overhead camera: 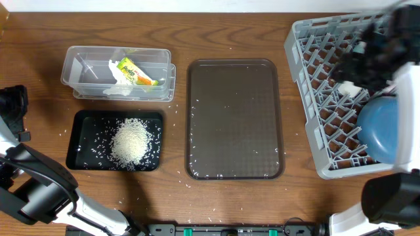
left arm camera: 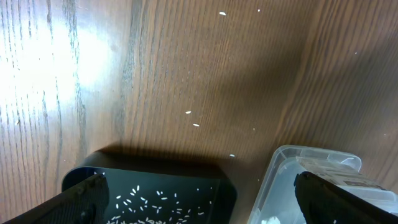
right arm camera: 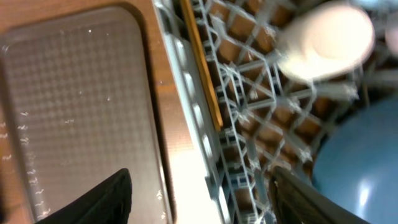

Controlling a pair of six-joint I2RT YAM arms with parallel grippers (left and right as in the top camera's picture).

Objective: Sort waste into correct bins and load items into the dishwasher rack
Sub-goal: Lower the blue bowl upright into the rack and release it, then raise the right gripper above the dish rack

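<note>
**A:** Where has it all ended up?

**B:** The waste looks sorted. The heap of rice grains [overhead camera: 131, 143] sits in the black tray [overhead camera: 84, 128]. The yellow-green wrapper [overhead camera: 136, 72] and its crumpled white paper [overhead camera: 117, 86] lie in the clear tub [overhead camera: 73, 65] just behind it. Food in one, packaging in the other, I'd guess. A few stray grains [left arm camera: 188, 112] dot the table [overhead camera: 39, 59].

**A:** And the crockery?

**B:** The dark-blue dish [overhead camera: 380, 128] is in the dishwasher rack [overhead camera: 307, 98], at the end nearest the robot. It's caught among the pegs [right arm camera: 249, 124], probably so it stays put, though I can't tell if it's tilted or on edge. The cream-white cup [right arm camera: 329, 37] lies just beside it. I can't find the pink cup or the light-blue bowl, because the right arm [overhead camera: 377, 46] covers much of the rack.

**A:** Is that arm holding anything?

**B:** No. The right gripper [right arm camera: 200, 177] hangs over the rack's edge, next to the brown serving tray [overhead camera: 235, 118]. Its fingers are well spread with nothing between them, and the cup is clear of them. That view is blurred, mind.

**A:** And the left?

**B:** The left gripper [left arm camera: 200, 180] hovers to the left of the black tray and tub, fingers as wide as they go and empty. I'd say it's there to be out of the way. The serving tray holds only a few grains, so the job looks close to done
</note>
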